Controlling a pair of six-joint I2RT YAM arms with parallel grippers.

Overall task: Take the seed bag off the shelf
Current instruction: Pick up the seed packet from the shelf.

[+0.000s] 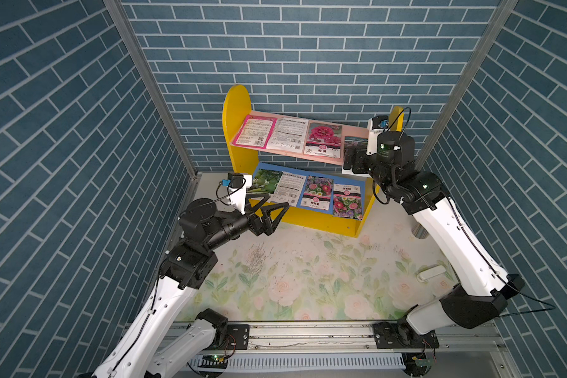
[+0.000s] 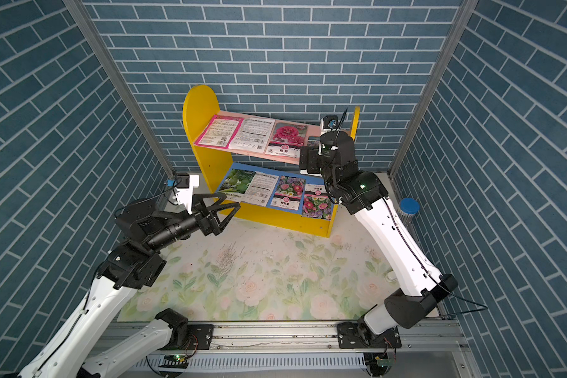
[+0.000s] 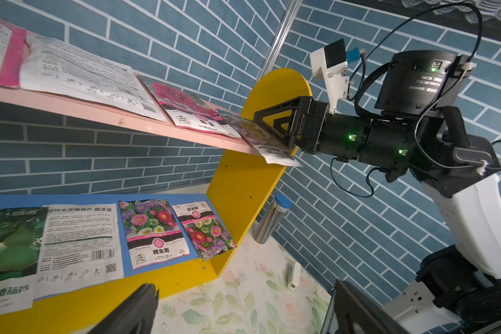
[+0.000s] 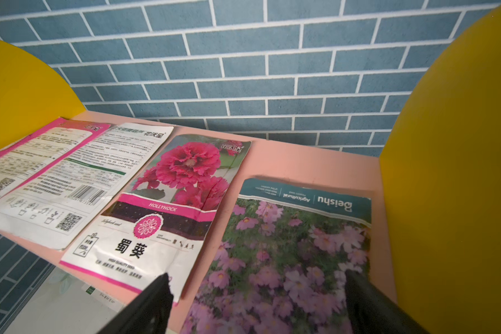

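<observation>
Open right claw [image 4: 256, 276] over the pink-flower seed bag [image 4: 287, 245]
The bag lies flat at the right end of the shelf's [image 1: 238, 108] pink top board [image 4: 301, 159], its near end poking over the front edge. The right claw holds nothing. The left claw [image 1: 275, 200] is open too, near the blue board's [image 3: 168, 197] front left corner.

We note shelf [image 1: 239, 108]: painted wood by look, yellow panels smooth, faint sheen; pink board [image 4: 315, 162] matt. Seed bag [image 4: 287, 254]: glossy printed film, creased. Hollyhock bag [image 4: 168, 202]: same gloss, wrinkled. Table [image 1: 308, 261]: matt floral print, gritty specks. Right tool [image 4: 256, 277]: matt black plastic. We see arm shell [image 1: 455, 235] glossy white plastic, rail [image 1: 308, 333] bare brushed metal. Wall [image 1: 308, 49]: matt brick-print sheet.
</observation>
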